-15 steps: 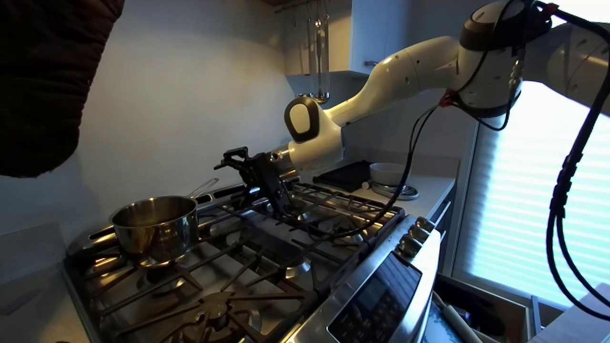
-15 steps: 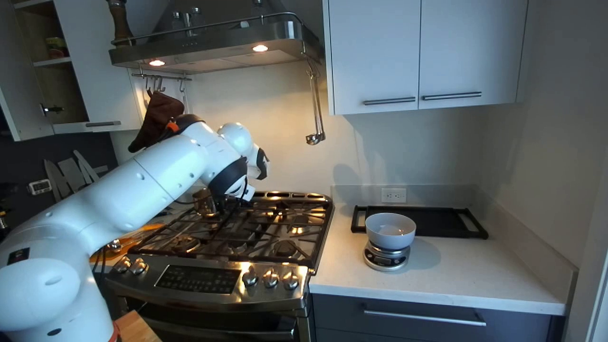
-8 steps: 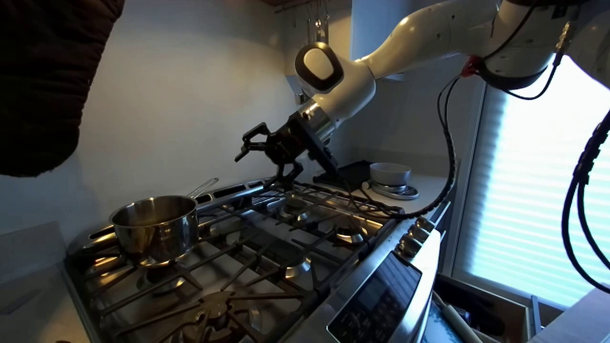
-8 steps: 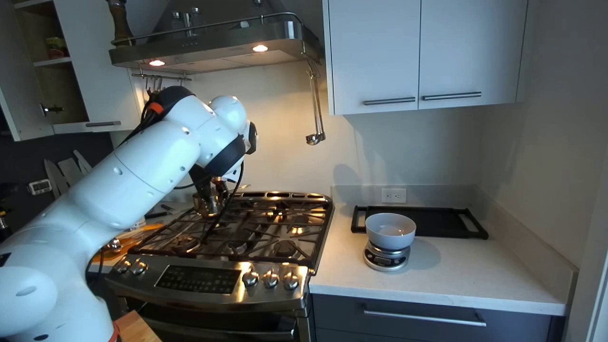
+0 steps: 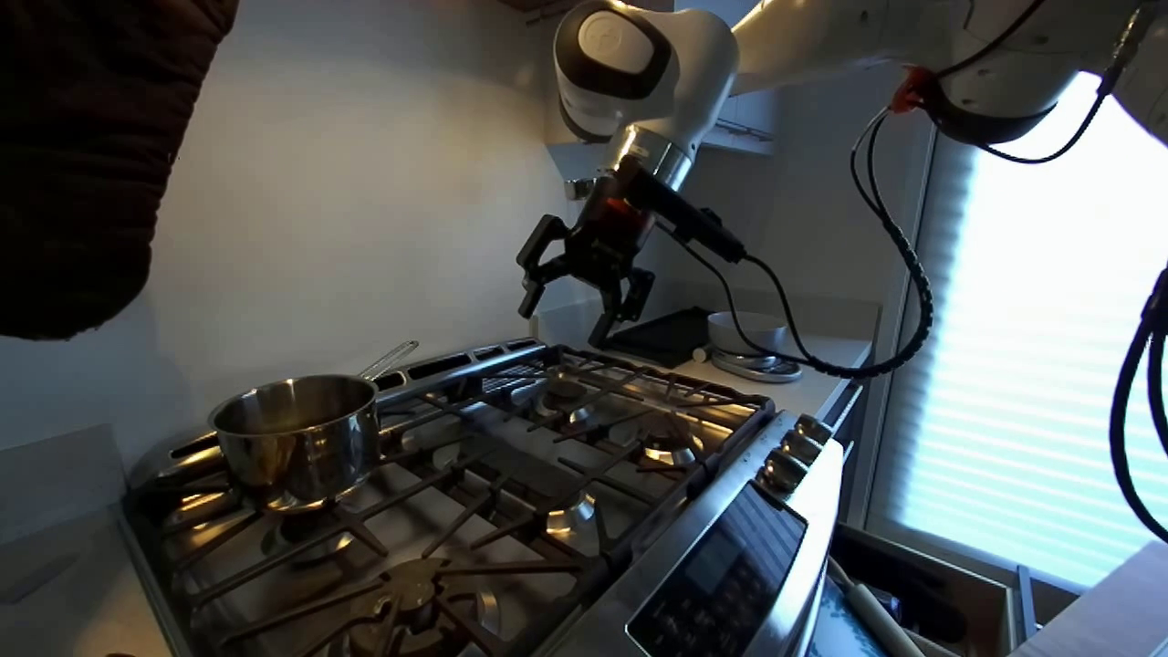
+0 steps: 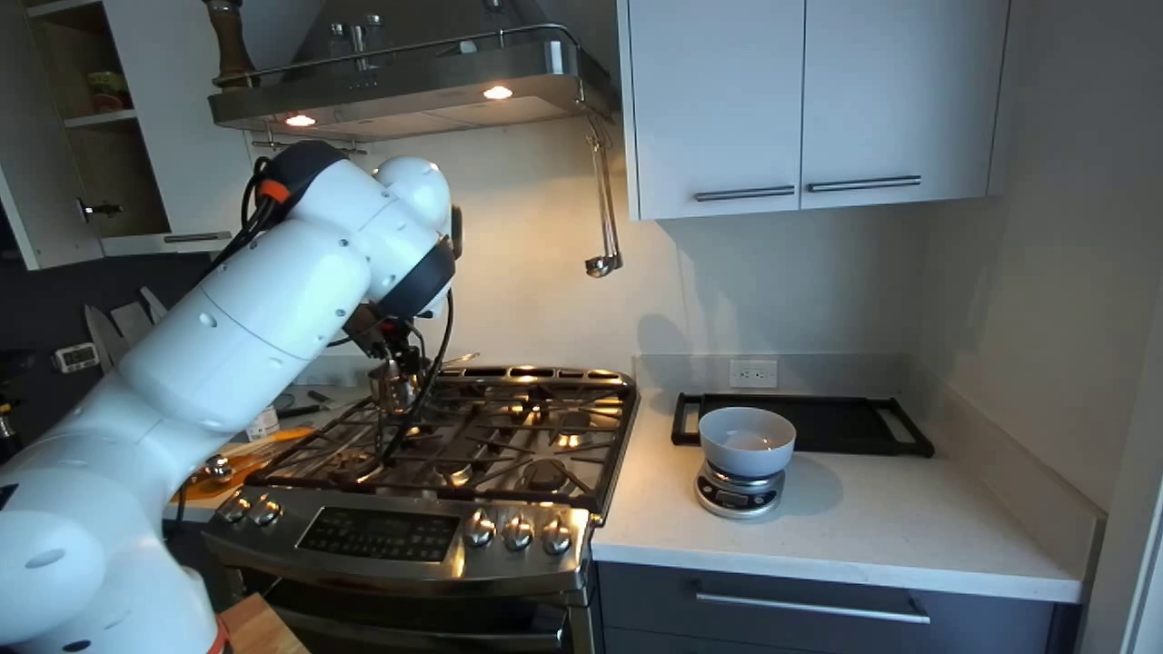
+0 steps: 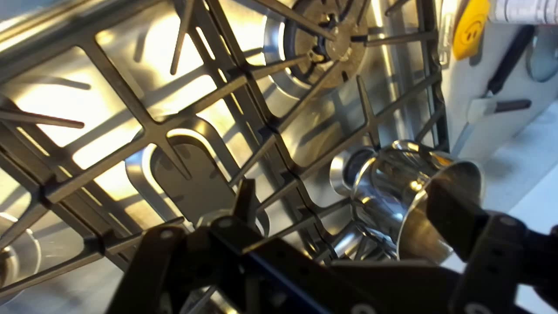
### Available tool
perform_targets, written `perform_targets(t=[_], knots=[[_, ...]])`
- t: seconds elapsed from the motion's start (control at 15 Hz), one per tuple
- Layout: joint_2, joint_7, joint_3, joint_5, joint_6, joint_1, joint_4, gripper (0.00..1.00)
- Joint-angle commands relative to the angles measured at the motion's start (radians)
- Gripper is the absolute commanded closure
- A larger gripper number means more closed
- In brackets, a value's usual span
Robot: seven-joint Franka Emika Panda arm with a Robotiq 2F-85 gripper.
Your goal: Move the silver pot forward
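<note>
The silver pot [image 5: 301, 461] stands upright on the grate over a burner at the back of the stove. It also shows in an exterior view [image 6: 391, 392], partly hidden by the gripper. A thin wire handle [image 5: 391, 360] shows behind its rim. My gripper [image 5: 566, 321] is open and empty. It hangs above the grates, higher than the pot and apart from it, with its fingers tilted downward. In the wrist view the pot [image 7: 383, 187] lies on the right, and one finger covers part of its shiny steel inside. The gripper's fingers [image 7: 348, 207] are spread wide there.
Black cast-iron grates [image 5: 493, 497] cover the stove top. A wall stands behind the stove. A dark oven mitt [image 5: 91, 155] hangs at the near left. A white bowl on a scale [image 6: 747, 440] and a black tray [image 6: 836, 425] sit on the counter beside the stove.
My gripper has risen from low over the back grates and swung away from the pot. It has turned to point more downward. The silver pot has not moved.
</note>
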Motion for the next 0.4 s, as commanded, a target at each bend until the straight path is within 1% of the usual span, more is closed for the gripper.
perform_targets(t=[0.0, 0.13, 0.2, 0.33], knots=[[-0.088, -0.003, -0.045, -0.01, 0.102, 0.075, -0.021, 0.0], [-0.107, -0.049, -0.056, -0.026, 0.125, 0.104, -0.024, 0.0], [-0.075, -0.039, -0.047, 0.02, 0.095, 0.088, 0.002, 0.0], [-0.1, -0.051, -0.061, 0.012, 0.101, 0.115, 0.0, 0.0]])
